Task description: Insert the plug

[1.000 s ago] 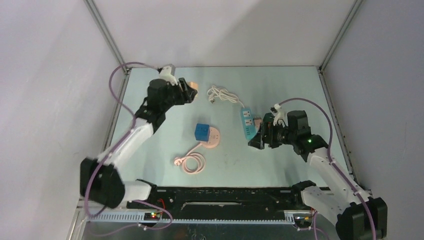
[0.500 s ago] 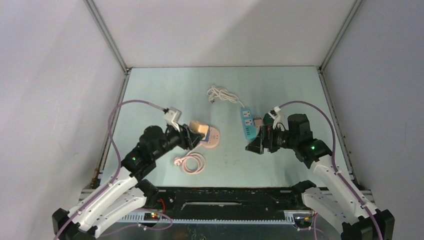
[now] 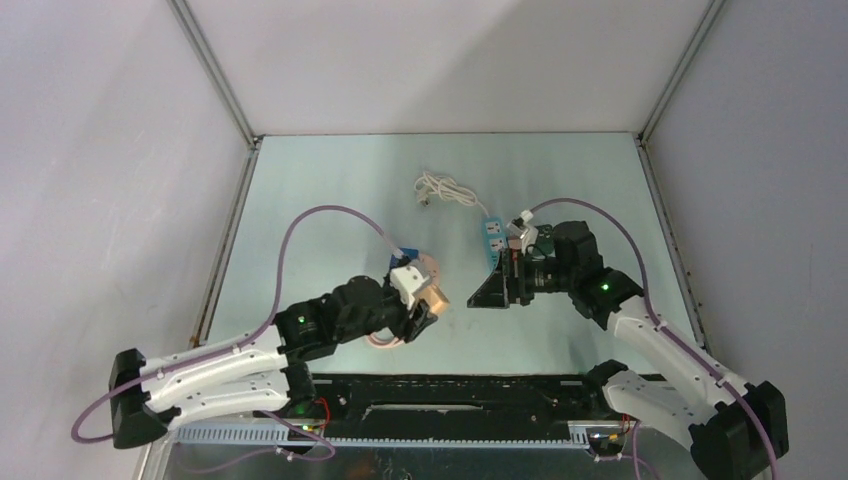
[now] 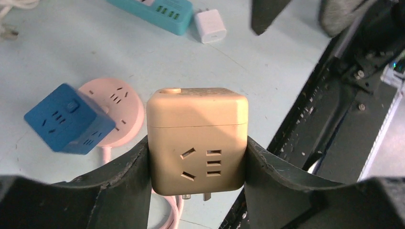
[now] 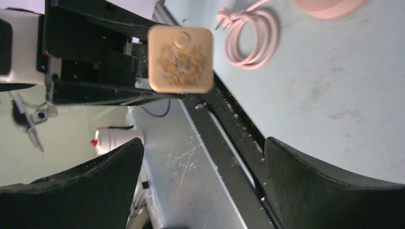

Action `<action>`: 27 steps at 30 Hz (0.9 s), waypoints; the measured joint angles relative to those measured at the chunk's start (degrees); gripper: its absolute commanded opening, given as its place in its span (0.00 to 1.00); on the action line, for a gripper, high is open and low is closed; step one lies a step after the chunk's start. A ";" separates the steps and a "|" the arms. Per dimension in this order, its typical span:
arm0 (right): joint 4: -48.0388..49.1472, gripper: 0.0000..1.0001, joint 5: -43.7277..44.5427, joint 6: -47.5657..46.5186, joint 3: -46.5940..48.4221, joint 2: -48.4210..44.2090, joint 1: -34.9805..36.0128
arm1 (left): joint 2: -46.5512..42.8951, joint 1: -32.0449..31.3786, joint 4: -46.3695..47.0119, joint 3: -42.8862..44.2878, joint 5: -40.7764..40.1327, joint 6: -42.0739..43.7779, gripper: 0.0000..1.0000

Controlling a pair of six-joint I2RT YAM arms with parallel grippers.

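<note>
Left jaws: closed on the tan cube adapter point(image 4: 197, 112), one finger on each side face, cube upright between them.

Adapter appearance: pale tan, rounded corners, with a seam line just below the top face. The facing side carries two angled slots and three short horizontal slots beside them. A metal prong shows under the bottom edge. In the right wrist view the face turned toward that camera is scuffed and speckled, with a small round mark near one edge.

Adapter position: held off the surface point(image 3: 330, 200), a little nearward and left of its middle. It sits just nearward of the pink round socket point(image 4: 122, 102).

Right jaws: spread wide, nothing between them. They sit right of the middle, pointing toward the held adapter.

Blue cube socket point(image 4: 69, 119) rests on the pink round socket. Pink cord point(image 5: 250, 36) lies coiled beside it. Teal power strip point(image 4: 157, 12) and white charger point(image 4: 210, 26) lie close together, right of centre. White cable point(image 3: 445, 190) is bundled toward the far edge.
</note>
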 measured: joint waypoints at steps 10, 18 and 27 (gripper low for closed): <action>6.01 1.00 -5.03 4.02 2.47 8.24 6.71 | 6.19 -11.17 -9.09 10.69 -4.50 7.98 0.14; 10.03 0.94 -6.84 5.49 4.63 11.67 11.56 | 8.68 -15.82 -14.14 13.92 -6.08 9.44 0.12; 13.51 0.76 -7.89 7.82 4.63 15.39 15.23 | 8.02 -15.98 -15.02 13.92 -8.20 9.49 0.10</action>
